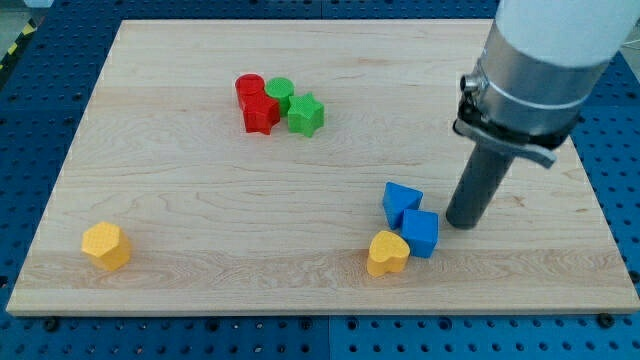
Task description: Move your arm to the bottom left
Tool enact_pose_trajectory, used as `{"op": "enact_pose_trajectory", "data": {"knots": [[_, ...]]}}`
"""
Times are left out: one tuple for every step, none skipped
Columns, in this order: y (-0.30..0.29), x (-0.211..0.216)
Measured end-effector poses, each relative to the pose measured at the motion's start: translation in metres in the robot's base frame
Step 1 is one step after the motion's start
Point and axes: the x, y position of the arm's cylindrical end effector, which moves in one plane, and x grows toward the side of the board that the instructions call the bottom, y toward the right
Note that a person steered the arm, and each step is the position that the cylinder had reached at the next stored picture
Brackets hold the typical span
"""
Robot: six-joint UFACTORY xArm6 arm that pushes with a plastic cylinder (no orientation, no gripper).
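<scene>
My tip [462,223] rests on the wooden board [200,210] at the view's right, just right of two blue blocks: one [401,202] upper left of it and a blue cube [420,233] at its lower left. A yellow heart-shaped block [387,253] lies against the blue cube's left. Another yellow block [106,246] sits alone at the view's bottom left, far from my tip. The rod hangs from a grey and white arm [535,70] at the top right.
A cluster sits at the view's upper middle: a red cylinder [249,88], a red star block [261,113], a green cylinder [279,92] and a green star block [306,114]. The board lies on a blue perforated table [620,200].
</scene>
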Motion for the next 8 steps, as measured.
{"op": "enact_pose_trajectory", "data": {"knots": [[-0.008, -0.028], [-0.025, -0.053], [-0.060, -0.056], [-0.093, -0.057], [-0.132, -0.057], [-0.176, -0.057], [-0.229, -0.057], [-0.284, -0.057]]}}
